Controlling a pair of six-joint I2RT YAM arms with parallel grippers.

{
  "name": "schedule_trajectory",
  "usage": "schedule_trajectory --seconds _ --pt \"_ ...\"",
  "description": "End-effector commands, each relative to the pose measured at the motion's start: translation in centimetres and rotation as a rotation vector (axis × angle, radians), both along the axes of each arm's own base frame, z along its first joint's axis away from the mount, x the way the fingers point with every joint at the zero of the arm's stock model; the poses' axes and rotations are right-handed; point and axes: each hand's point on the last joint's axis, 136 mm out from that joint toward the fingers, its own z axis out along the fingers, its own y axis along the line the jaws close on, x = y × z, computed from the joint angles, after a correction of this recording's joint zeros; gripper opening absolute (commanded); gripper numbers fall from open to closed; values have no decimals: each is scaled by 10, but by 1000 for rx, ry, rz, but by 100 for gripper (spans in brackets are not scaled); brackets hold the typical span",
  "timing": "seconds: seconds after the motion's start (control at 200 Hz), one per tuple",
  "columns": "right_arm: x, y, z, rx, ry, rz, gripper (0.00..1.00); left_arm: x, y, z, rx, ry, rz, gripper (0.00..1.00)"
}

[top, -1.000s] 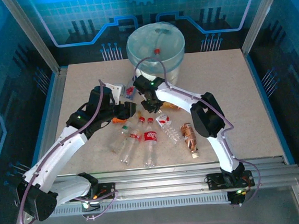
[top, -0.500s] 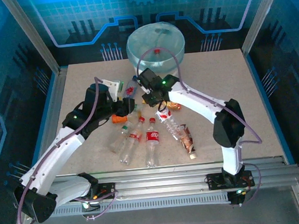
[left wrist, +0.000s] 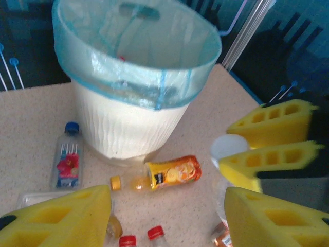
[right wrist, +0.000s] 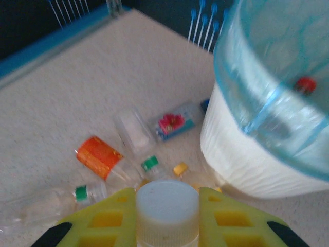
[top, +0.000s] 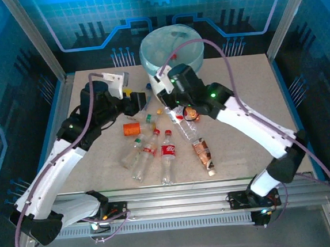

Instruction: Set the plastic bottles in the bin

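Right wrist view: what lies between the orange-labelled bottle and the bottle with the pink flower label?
A clear unlabelled bottle lies between them on the table, as the right wrist view shows.

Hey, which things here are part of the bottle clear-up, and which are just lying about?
Job: bin, cola bottle, juice bottle, blue-capped bottle, white-capped bottle in the right gripper.
Not the job: table, front rail.
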Motion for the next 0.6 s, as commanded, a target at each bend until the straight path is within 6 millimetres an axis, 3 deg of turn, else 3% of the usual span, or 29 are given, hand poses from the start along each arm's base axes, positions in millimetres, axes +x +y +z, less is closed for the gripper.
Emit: schedule_trajectory --seconds 0.0,0.205,0.365,0.595 --pt "-10 3 70 124 -165 60 17 7 -5 37 -46 -85 -13 60" --pt "0 -6 148 173 -376 34 17 27 -14 78 -65 -177 -13 60" --pt "29 -19 192 222 -481 -37 17 54 -21 103 -59 -234 6 60" --pt "88 -37 227 292 -572 -145 16 99 -29 122 -63 -263 38 60"
